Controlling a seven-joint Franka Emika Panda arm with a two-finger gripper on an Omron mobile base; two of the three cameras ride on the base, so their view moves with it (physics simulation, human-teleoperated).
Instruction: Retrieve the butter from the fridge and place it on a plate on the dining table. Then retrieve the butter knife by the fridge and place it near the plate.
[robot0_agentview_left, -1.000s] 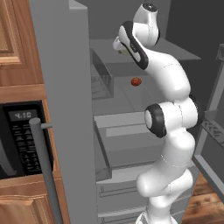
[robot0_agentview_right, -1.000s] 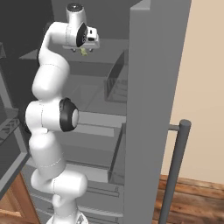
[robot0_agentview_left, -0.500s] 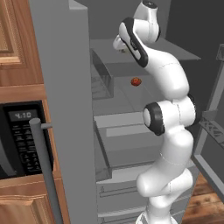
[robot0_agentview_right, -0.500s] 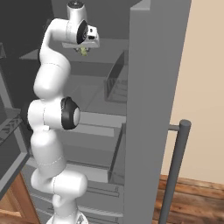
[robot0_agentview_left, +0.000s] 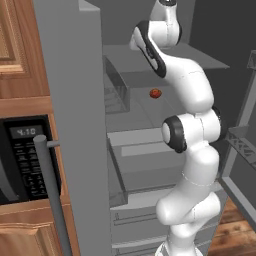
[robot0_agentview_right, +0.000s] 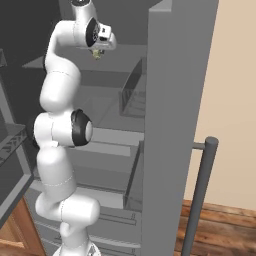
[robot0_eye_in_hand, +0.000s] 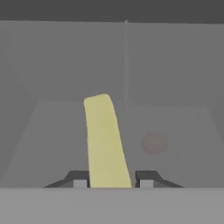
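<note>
Jaws clamp the butter (robot0_eye_in_hand: 107, 144) inside the fridge (robot0_agentview_left: 75, 125); draw it out level, clear of the shelves.

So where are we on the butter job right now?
Done: the fridge stands open and the butter is gripped between the gripper fingertips, raised above the shelf where the small red item lies. In hand: bringing it out of the fridge. Left: placing it on the plate, then fetching the butter knife.
</note>
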